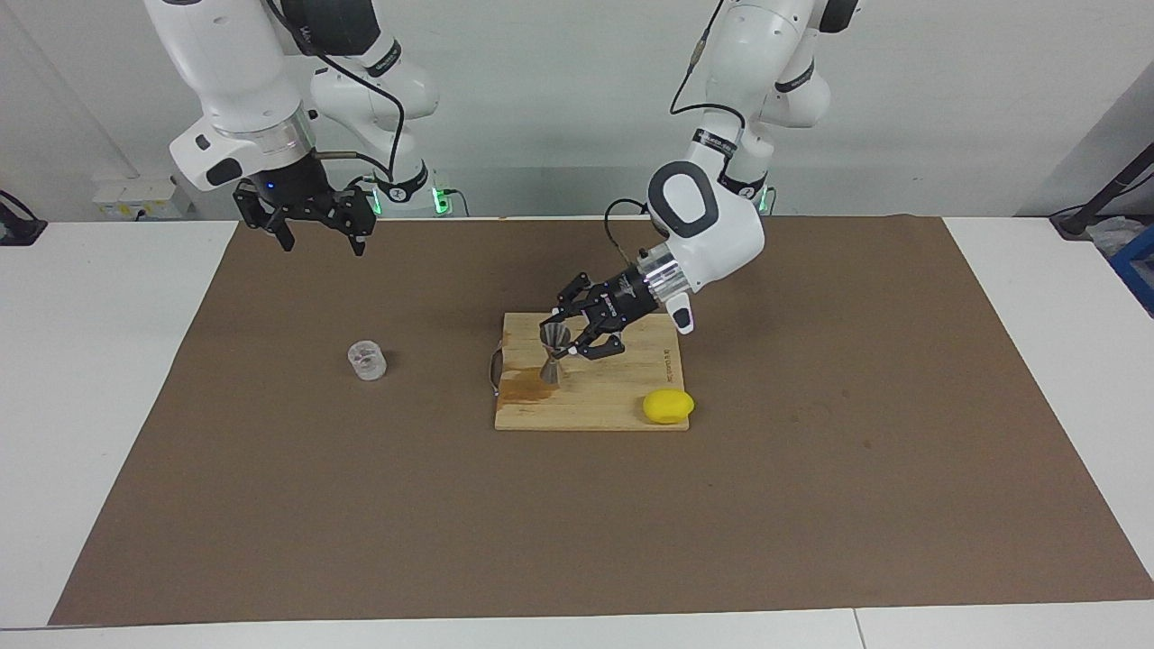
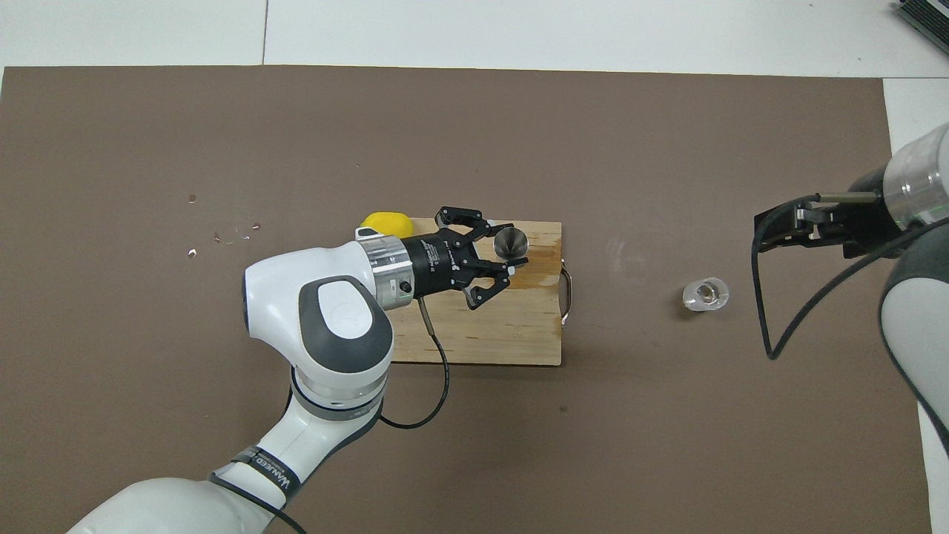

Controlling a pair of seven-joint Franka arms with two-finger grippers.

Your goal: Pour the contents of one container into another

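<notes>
The left pincer (image 1: pixel 566 339) is reaching down at a slant over the wooden board (image 1: pixel 622 397) and is gripping the jigger (image 1: pixel 554 353) by its upper cone. One fingertip is pressing the cone on the side toward the robots, the other on the side away from them, while the outer links are splaying out to either side. The jigger is being held upright in the air above the board, near the board's edge toward the right arm's end of the worktop (image 1: pixel 108 379). A darker wet-looking stain (image 1: pixel 526 388) is showing on the wood. From overhead, the jigger's open top (image 2: pixel 511 242) is showing as a round metal mouth between the left pincer's fingertips (image 2: pixel 519 261).

The right pincer (image 1: pixel 317 236) is hanging in the air with its fingers spread wide and holding nothing. It is sitting over the brown mat (image 1: pixel 361 505), toward the right arm's end, and is touching no object.

The glass cup (image 1: pixel 367 360) is standing upright on the mat, well apart from the board, toward the right arm's end of the worktop. No pincer is touching it. From overhead the cup (image 2: pixel 706 294) is lying just beside the right pincer's outline.

A lemon (image 1: pixel 668 406) is sitting at the board's corner, farther from the robots than the jigger, toward the left arm's end. A thin wire handle (image 1: pixel 494 370) is sticking out from the board's edge nearest the cup.
</notes>
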